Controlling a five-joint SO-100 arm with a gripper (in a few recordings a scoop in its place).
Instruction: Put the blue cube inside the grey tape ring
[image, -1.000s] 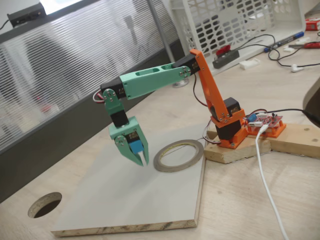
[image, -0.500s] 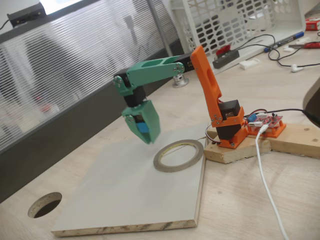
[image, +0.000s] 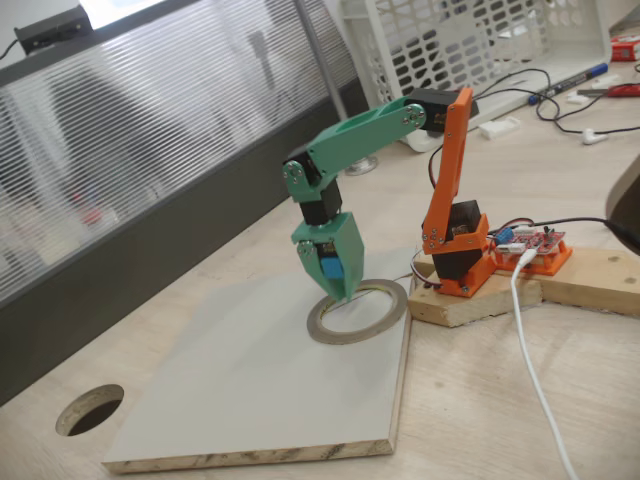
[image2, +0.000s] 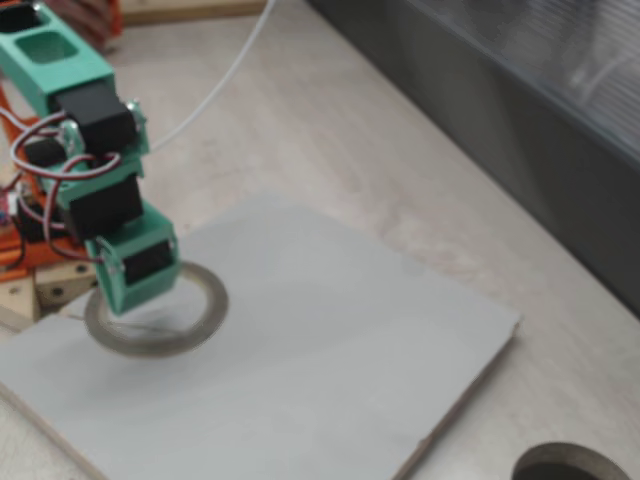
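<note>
Gripper (image: 340, 290) points straight down, clamped on the cube (image: 329, 269), tips just over the ring (image: 357, 312), which lies flat on the board (image: 250, 380).

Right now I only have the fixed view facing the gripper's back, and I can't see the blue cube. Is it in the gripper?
Observer: Yes. In a fixed view the blue cube sits clamped between the fingers of the gripper.
Operator: Is it over the grey tape ring?
Observer: Only partly. There the fingertips hang at the left inner edge of the grey tape ring, not at its centre.
Operator: Touching down?
Observer: I cannot tell whether the tips touch the grey board. The cube rides higher between the fingers, clear of it.
</note>
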